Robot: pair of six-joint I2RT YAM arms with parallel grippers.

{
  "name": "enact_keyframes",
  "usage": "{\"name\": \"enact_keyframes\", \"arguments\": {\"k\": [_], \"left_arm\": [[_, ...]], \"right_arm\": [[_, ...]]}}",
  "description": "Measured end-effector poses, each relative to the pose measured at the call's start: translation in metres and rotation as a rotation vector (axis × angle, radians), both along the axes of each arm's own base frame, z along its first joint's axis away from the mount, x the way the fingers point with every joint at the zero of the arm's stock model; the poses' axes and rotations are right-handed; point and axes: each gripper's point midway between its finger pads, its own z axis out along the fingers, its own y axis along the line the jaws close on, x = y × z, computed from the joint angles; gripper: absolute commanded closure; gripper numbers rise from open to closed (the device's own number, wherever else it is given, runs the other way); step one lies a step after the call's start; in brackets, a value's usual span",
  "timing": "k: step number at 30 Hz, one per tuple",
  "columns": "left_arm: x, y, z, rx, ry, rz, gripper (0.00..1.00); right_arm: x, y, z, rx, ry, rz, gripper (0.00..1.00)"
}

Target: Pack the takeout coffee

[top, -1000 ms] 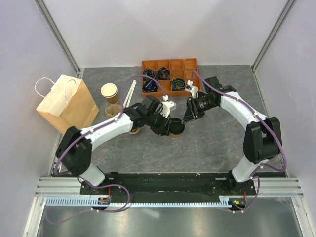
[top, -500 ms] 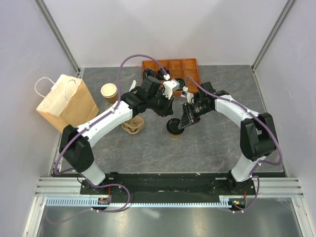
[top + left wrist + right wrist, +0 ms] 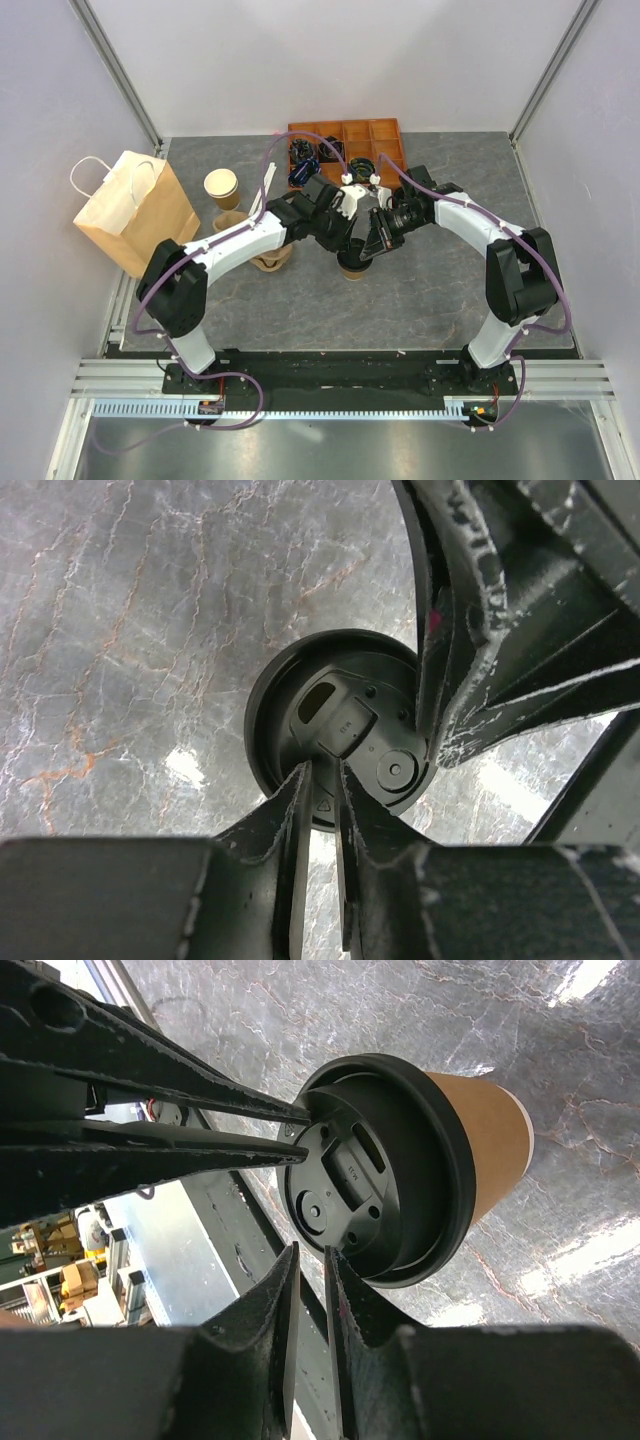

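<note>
"Takeout coffee (image 3: pixel 470 1150) first: where does it sit?"

"Standing near the middle of the grey marbled table (image 3: pixel 430 300), with its black lid (image 3: pixel 340 725) on and both arms crowded over it."

"Start at the left, then."

"At 9 o'clock from the cup, well apart, there's a brown paper bag (image 3: pixel 135 210) with handles. At 10 o'clock stands a lidless cup (image 3: pixel 221 186), with white sticks (image 3: pixel 262 190) just to its right."

"And the left gripper (image 3: pixel 323 772)?"

"It reaches in from 11 o'clock in the overhead view. Its fingers are almost together, with only a thin slit between them. In its own camera the tips sit over the lid's face, just below its centre. Whether they touch it, I cannot tell."

"Right gripper (image 3: pixel 308 1252)?"

"It enters from 2 o'clock. Its jaws are just as narrow, a slit and no more. In its own camera the tips are at the lid's 7 o'clock edge. Nothing shows inside the slit, but I cannot tell whether it has hold of the rim. The two grippers nearly meet above the lid."

"Anything further back?"

"At 12 o'clock, by the far edge, an orange compartment tray (image 3: pixel 345 124) holds dark bundled items in its left cells."
</note>
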Motion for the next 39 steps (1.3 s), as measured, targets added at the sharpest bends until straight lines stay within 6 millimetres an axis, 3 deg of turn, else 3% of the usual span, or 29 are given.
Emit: {"name": "enact_keyframes", "arguments": {"k": [7, 14, 16, 20, 25, 29, 34, 39], "left_arm": [[-0.004, 0.005, 0.008, 0.001, 0.020, 0.007, 0.75], [0.003, 0.001, 0.053, -0.048, -0.047, 0.014, 0.75], [0.005, -0.001, 0.058, -0.061, -0.061, 0.014, 0.75], [0.008, -0.003, 0.047, -0.048, -0.050, 0.017, 0.75], [0.014, -0.009, 0.000, -0.006, 0.014, 0.018, 0.76], [0.016, -0.012, 0.003, -0.035, -0.003, 0.016, 0.76], [0.009, -0.003, 0.006, -0.015, 0.005, 0.025, 0.73], [0.003, 0.004, 0.030, -0.036, -0.016, 0.025, 0.72]], "right_arm": [[0.000, 0.000, 0.000, -0.002, 0.002, -0.004, 0.76], [0.000, 0.000, 0.000, -0.002, 0.004, -0.005, 0.76], [0.000, 0.000, 0.000, -0.002, 0.004, -0.005, 0.76], [0.000, 0.000, 0.000, -0.002, 0.005, -0.005, 0.76], [0.001, 0.000, 0.000, -0.001, 0.003, -0.005, 0.76], [0.002, 0.001, 0.000, 0.003, -0.003, -0.004, 0.76], [0.002, 0.002, 0.000, 0.005, 0.002, -0.006, 0.75], [0.002, 0.002, 0.001, 0.007, 0.009, -0.010, 0.75]]}}
